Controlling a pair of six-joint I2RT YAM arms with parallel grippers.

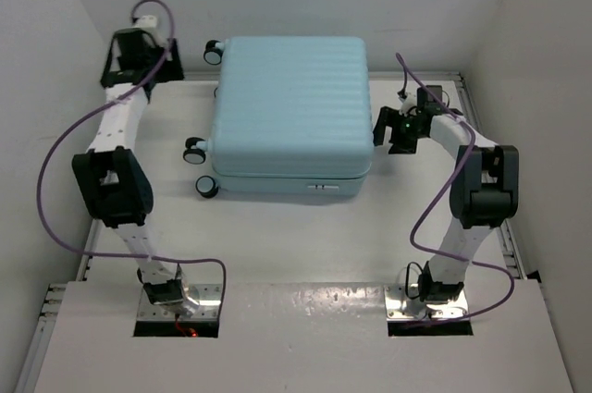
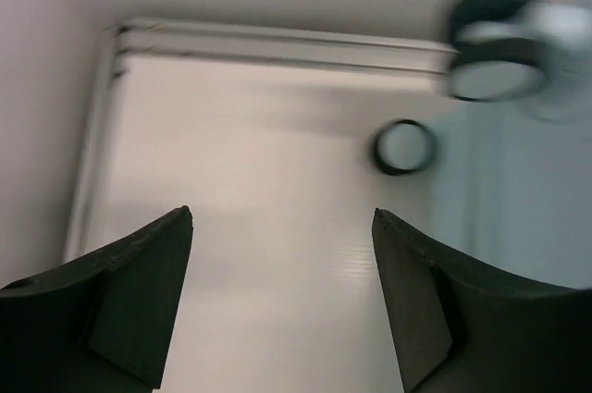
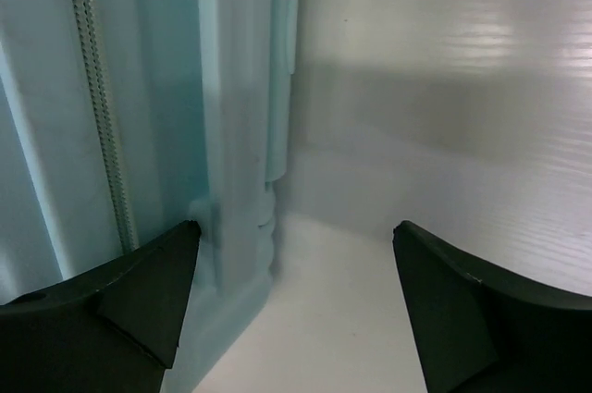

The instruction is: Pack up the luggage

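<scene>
Presently, one item: the luggage (image 1: 291, 111), a pale aqua-blue hard shell with a ribbed lid, closed and lying flat on the white surface (image 1: 296, 254), in its far half and between the two arms.

- Wheels (image 1: 194, 151): small, black, along the case's left side. Two show in the left wrist view, the nearer one blurred.
- Zipper (image 3: 102, 116): runs along the seam on the case's right side, seen close in the right wrist view.
- Left fingers (image 2: 129, 273): spread apart, nothing between them, over bare surface near the far left corner. The wheels are ahead and to their right, not touching.
- Right fingers (image 3: 139, 282): spread apart, nothing between them, low beside the case's right side. One fingertip is just beside the shell's edge; whether it touches cannot be told. The other is over bare surface.
- Purple cables (image 1: 55, 162): loop loosely along both arms.
</scene>
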